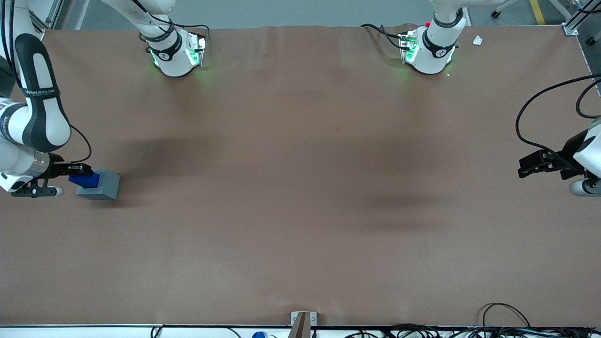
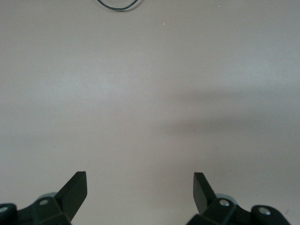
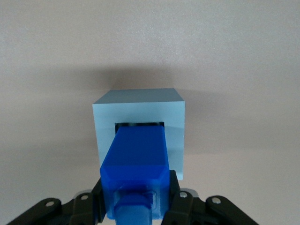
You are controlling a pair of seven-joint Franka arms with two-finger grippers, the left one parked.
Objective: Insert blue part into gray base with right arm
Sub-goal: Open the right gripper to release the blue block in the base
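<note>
The gray base (image 1: 99, 185) lies on the brown table toward the working arm's end, its socket turned sideways toward the right arm (image 1: 33, 108). The blue part (image 1: 84, 179) is held level by my gripper (image 1: 75, 174), whose fingers are shut on its sides. In the right wrist view the blue part (image 3: 137, 161) reaches from the gripper (image 3: 136, 201) into the square opening of the gray base (image 3: 140, 117), with its leading end inside the socket. The black fingers (image 3: 174, 197) press both flanks of the block.
The brown table (image 1: 300, 188) spreads wide toward the parked arm's end. Two white arm bases (image 1: 176, 54) stand at the table's edge farthest from the front camera. Cables (image 1: 507, 319) lie along the near edge.
</note>
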